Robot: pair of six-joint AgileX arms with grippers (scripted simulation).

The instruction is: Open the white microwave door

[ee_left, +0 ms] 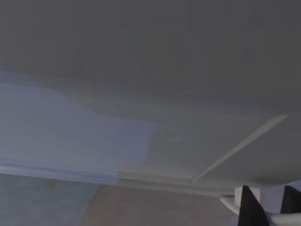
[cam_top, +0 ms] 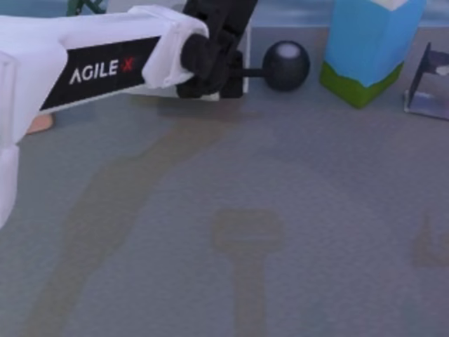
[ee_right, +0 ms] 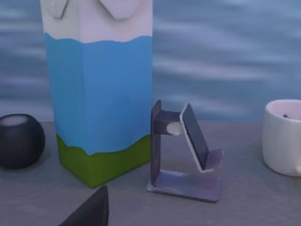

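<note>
grey tabletop is stretching bare across the near half of the top view, with everything crowded along the far edge. my left arm is reaching across to that edge, its black left gripper [cam_top: 223, 60] pressing in at the right edge of the boxy white microwave [cam_top: 242, 49], most of which the arm is hiding. i judge it is working at the handle side so the flat white-framed microwave door [ee_left: 155, 141] can swing on its left hinge; that panel is filling the left wrist view at very close range. whether the fingers are gripping or spread, i cannot tell. a dark round ball [cam_top: 286, 65] and a tall blue-and-green carton [cam_top: 368, 45] are standing to the right. the right arm is sitting parked out of the top view.
</note>
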